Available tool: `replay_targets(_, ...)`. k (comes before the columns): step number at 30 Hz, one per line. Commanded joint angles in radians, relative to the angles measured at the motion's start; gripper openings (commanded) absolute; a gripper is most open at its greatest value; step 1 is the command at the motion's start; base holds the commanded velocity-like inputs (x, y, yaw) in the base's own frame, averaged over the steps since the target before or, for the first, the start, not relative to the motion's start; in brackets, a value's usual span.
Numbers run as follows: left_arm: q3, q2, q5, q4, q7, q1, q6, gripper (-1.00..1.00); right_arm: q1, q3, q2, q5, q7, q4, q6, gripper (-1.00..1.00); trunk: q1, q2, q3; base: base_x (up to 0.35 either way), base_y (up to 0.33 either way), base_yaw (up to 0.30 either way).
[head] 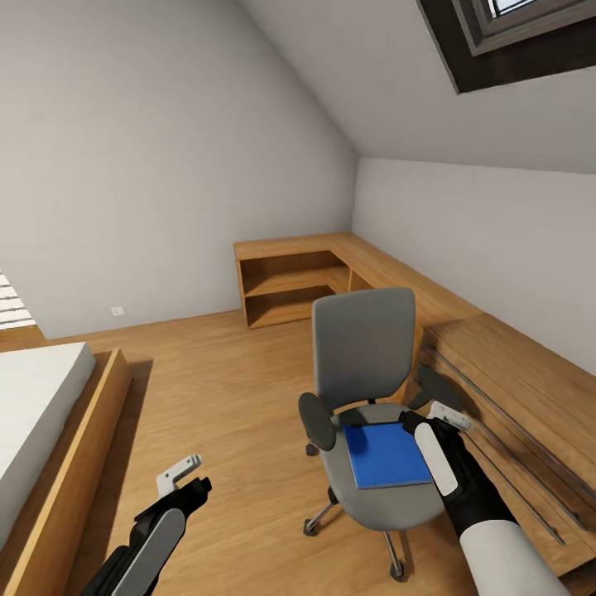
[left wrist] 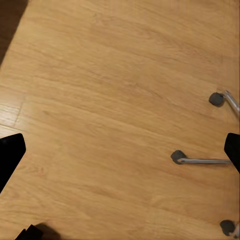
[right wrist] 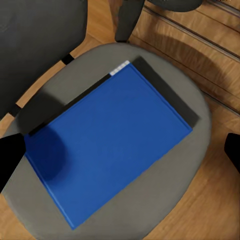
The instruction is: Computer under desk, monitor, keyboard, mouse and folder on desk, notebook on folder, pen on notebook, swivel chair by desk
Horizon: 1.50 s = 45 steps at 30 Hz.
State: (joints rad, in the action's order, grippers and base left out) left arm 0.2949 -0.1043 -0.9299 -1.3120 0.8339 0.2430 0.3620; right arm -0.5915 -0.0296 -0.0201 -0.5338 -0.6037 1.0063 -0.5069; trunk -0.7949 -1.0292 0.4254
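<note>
My head camera looks down from high up across the room at the swivel chair, my right wrist camera looks close down on its seat, and my left wrist camera looks down on its castors.

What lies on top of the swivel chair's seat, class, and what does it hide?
A flat blue folder lies on the grey seat of the swivel chair, with the right gripper hovering above it. The seat under the folder is covered, so anything beneath it cannot be seen.
</note>
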Motion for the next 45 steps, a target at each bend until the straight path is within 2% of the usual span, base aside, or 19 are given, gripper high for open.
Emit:
replay_targets(1,0.008,-0.001,-0.004,-0.007,0.007,0.001,0.003,1.0,0.0,0.001,-0.001,-0.008,-0.005,0.002,-0.003,1.0,-0.004,-0.008,0.004,0.0,0.0,0.007)
replay_targets(6,0.051,-0.001,-0.004,-0.014,0.009,0.001,0.002,1.0,0.001,0.002,0.0,0.04,-0.002,0.001,-0.001,1.0,-0.023,-0.043,0.02,0.0,0.0,0.002)
replay_targets(10,0.064,-0.001,-0.004,-0.017,0.007,0.001,0.002,1.0,0.001,0.002,0.002,0.059,0.0,0.001,-0.001,1.0,-0.038,-0.071,0.033,0.0,0.0,0.0)
replay_targets(15,0.066,-0.002,-0.004,-0.042,0.008,0.001,0.001,1.0,0.001,0.001,0.002,0.061,-0.001,0.002,-0.001,1.0,-0.058,-0.106,0.048,0.0,0.0,0.0)
replay_targets(40,0.068,-0.002,-0.004,-0.043,0.009,0.001,0.002,1.0,0.001,0.0,0.0,0.063,0.0,0.0,0.005,1.0,-0.153,-0.281,0.127,0.0,0.0,0.0)
replay_targets(44,0.067,-0.004,-0.004,-0.044,0.008,0.001,0.002,1.0,0.001,0.0,-0.001,0.064,0.02,-0.02,0.046,1.0,-0.169,-0.309,0.139,0.0,0.0,0.0)
replay_targets(45,0.067,-0.004,-0.004,-0.044,0.009,0.001,0.002,1.0,0.001,0.002,-0.003,0.069,0.055,-0.054,0.09,1.0,-0.173,-0.316,0.142,0.0,0.0,0.0)
